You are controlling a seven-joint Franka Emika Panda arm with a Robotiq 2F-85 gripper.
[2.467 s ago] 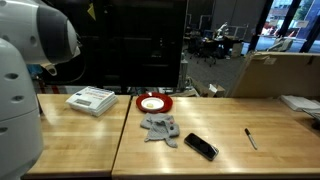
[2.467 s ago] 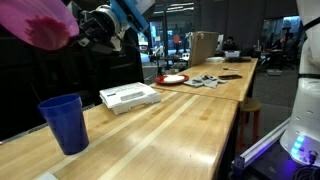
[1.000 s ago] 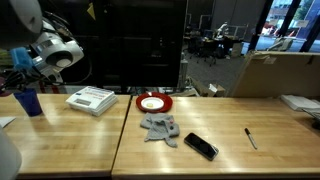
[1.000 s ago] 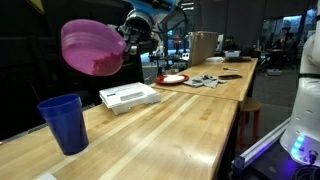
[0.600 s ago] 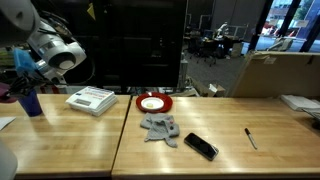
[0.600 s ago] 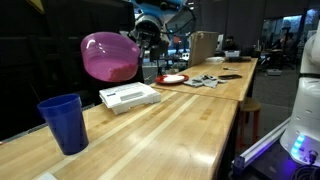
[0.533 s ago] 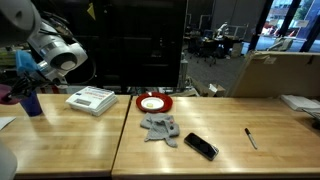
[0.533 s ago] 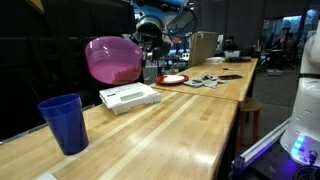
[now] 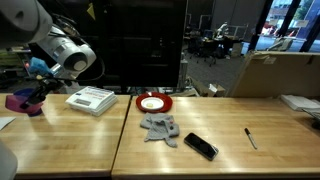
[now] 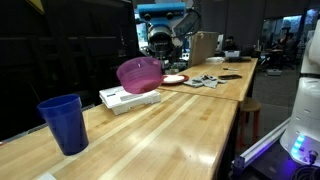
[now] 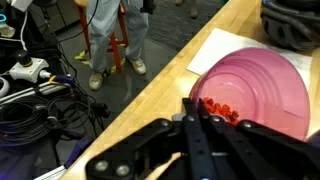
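Note:
My gripper (image 11: 197, 103) is shut on the near rim of a pink bowl (image 11: 265, 85); small red pieces (image 11: 216, 105) lie inside the bowl by the fingertips. In both exterior views the bowl (image 10: 140, 73) hangs well over the wooden table, tilted, with the gripper (image 10: 157, 59) gripping its rim from above. It hovers beside a white box (image 10: 130, 97). A blue cup (image 10: 62, 123) stands on the table nearer the camera. From the other side the bowl (image 9: 20, 101) sits at the far left, under the gripper (image 9: 37, 90).
A white box (image 9: 92, 99), a red plate (image 9: 154, 102), a grey cloth (image 9: 160, 128), a black phone (image 9: 200, 146) and a pen (image 9: 250, 138) lie along the table. A cardboard box (image 9: 275, 72) stands at the back. A white sheet (image 11: 215, 50) lies by the table edge; cables cover the floor.
The arm has carried the pink bowl sideways and a little down to well above the table by the white box. The grip on the rim has stayed shut.

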